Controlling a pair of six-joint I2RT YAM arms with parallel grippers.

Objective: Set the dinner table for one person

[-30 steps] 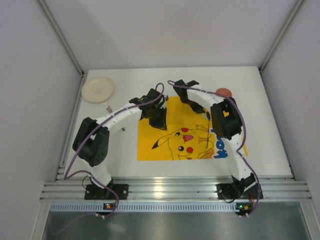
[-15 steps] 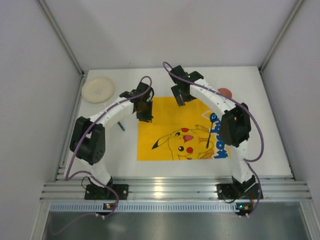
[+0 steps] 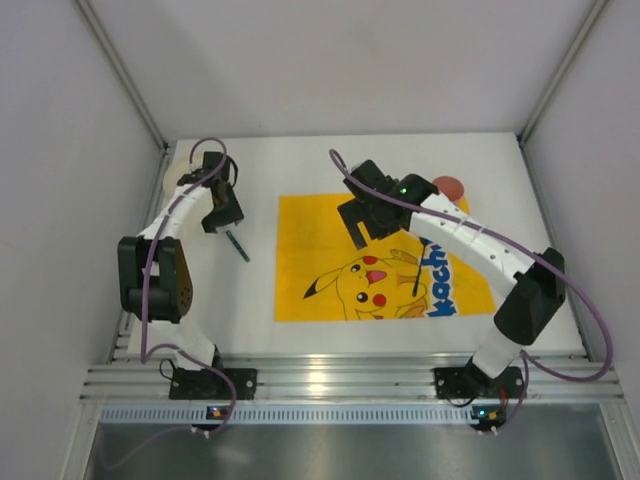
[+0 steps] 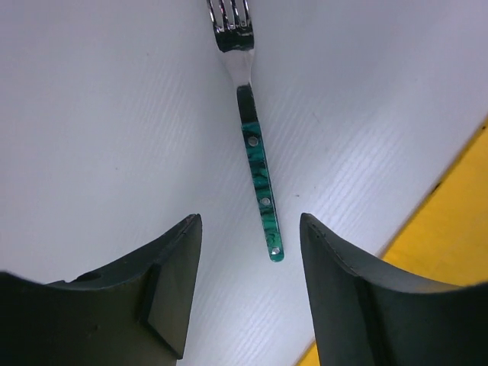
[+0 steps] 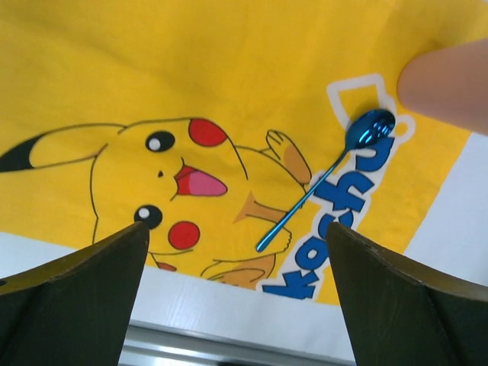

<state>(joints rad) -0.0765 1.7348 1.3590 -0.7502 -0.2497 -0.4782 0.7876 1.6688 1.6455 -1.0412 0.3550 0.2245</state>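
Note:
The dinner table [image 3: 520, 290] is a white top with a yellow cartoon mat [image 3: 320, 225] in its middle. A green-handled fork [image 3: 239, 246] lies on the bare white just left of the mat. My left gripper [image 3: 226, 214] hovers over it, open; in the left wrist view the fork [image 4: 258, 175] points away from the empty gripper [image 4: 250, 229]. A blue spoon [image 3: 418, 268] lies on the mat's right part. My right gripper [image 3: 360, 226] hangs open above the mat's middle; the spoon [image 5: 320, 187] shows beyond the gripper [image 5: 236, 236].
A cream plate [image 3: 178, 176] sits at the far left corner, partly hidden by the left arm. A reddish round cup [image 3: 450, 184] stands at the far right by the mat, pink in the right wrist view [image 5: 450, 84]. An aluminium rail [image 3: 350, 380] runs along the near edge.
The left arm swung left off the mat to the fork and its jaws widened. The right arm stretched out, its gripper opened wide and rose higher above the mat.

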